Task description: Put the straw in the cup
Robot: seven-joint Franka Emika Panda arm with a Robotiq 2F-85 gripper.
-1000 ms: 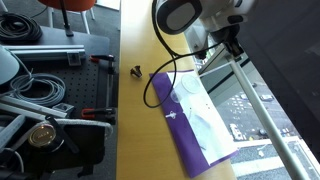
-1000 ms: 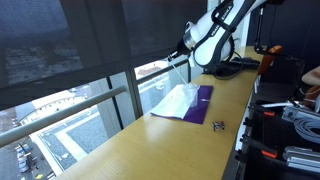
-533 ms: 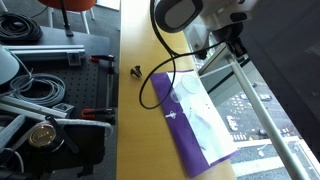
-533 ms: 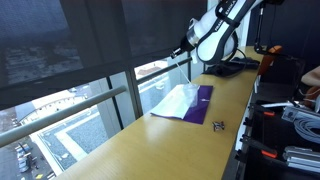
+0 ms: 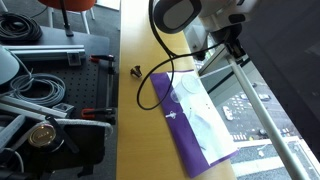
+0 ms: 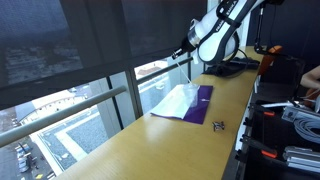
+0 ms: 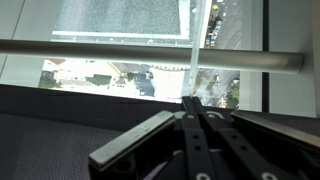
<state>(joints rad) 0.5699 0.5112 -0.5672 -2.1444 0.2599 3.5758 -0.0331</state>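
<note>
1. The fingers (image 7: pixel 150 135) are clamped on the straw (image 7: pixel 191 50), held aloft past the window-side end of the purple cloth (image 5: pixel 185 125).
2. Step in hand, apparently: carrying the straw. The cup is on the purple cloth.
3. The next move likely calls for aligning the straw over the cup's rim, then lowering.

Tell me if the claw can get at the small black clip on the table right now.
Likely reachable, but hardly graspable yet: the claw is shut on the straw, up at the window side. The black clip lies uncovered on the table.
</note>
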